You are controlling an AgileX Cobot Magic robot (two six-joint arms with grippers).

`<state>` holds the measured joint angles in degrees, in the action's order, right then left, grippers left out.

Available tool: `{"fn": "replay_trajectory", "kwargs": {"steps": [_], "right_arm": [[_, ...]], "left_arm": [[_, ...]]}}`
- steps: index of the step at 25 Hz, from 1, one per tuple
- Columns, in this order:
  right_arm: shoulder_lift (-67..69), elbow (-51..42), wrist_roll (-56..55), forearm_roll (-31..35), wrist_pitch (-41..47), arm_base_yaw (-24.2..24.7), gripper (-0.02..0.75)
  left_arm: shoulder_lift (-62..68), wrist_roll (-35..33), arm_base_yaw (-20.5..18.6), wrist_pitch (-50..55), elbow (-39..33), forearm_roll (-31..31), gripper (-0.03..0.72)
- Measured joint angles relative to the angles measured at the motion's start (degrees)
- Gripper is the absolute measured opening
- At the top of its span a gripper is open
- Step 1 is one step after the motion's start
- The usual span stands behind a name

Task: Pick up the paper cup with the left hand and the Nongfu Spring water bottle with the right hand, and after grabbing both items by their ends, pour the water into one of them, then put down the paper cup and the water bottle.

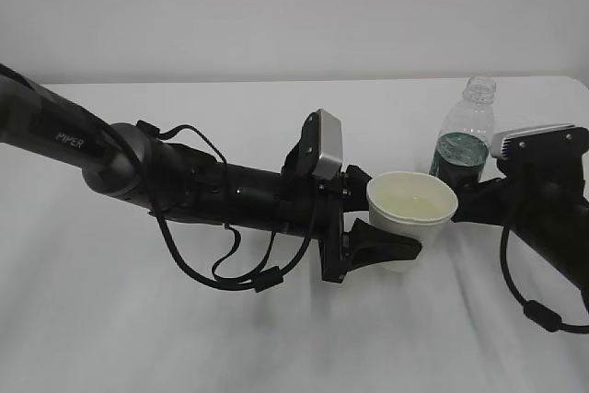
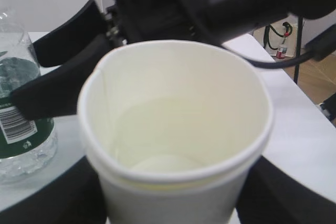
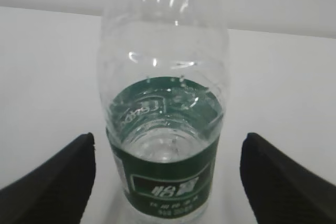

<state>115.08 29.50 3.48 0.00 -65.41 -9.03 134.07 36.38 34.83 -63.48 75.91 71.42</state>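
Paper cup [image 1: 411,208] sits clamped in left pincer [image 1: 382,227]. Right pincer [image 3: 168,182] stands apart, straddling water bottle [image 1: 465,140] at cup's 2 o'clock. Over-tight grip risks crushing cup; misaligned closure risks toppling bottle.

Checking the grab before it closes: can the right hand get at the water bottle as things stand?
Probably yes. The right hand has its fingers spread wide on both sides of the upright bottle, with clear gaps and nothing between; the cup stands off to one side.

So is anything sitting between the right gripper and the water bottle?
Nothing visible. In the right wrist view the water bottle stands upright between the open fingers of the right gripper, with bare table on each side.
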Motion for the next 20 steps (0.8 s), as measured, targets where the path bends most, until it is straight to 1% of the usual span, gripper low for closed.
{"fn": "replay_trajectory", "kwargs": {"steps": [4, 6, 11, 15, 20], "right_arm": [[-6.1, -5.6, 0.0, 0.0, 0.0, 0.0, 0.66], [-10.0, -8.4, 0.0, 0.0, 0.0, 0.0, 0.66], [-17.3, -14.1, 0.0, 0.0, 0.0, 0.0, 0.659], [-19.3, -16.6, 0.0, 0.0, 0.0, 0.0, 0.655], [-19.4, -17.5, 0.0, 0.0, 0.0, 0.0, 0.643]], "left_arm": [[0.0, 0.0, 0.0, 0.0, 0.0, -0.2, 0.472], [0.0, 0.0, 0.0, 0.0, 0.0, -1.3, 0.472], [0.0, 0.0, 0.0, 0.0, 0.0, -6.2, 0.471], [0.0, 0.0, 0.0, 0.3, 0.0, -9.2, 0.471], [0.0, 0.0, 0.0, 1.5, 0.0, -10.4, 0.471]]}}
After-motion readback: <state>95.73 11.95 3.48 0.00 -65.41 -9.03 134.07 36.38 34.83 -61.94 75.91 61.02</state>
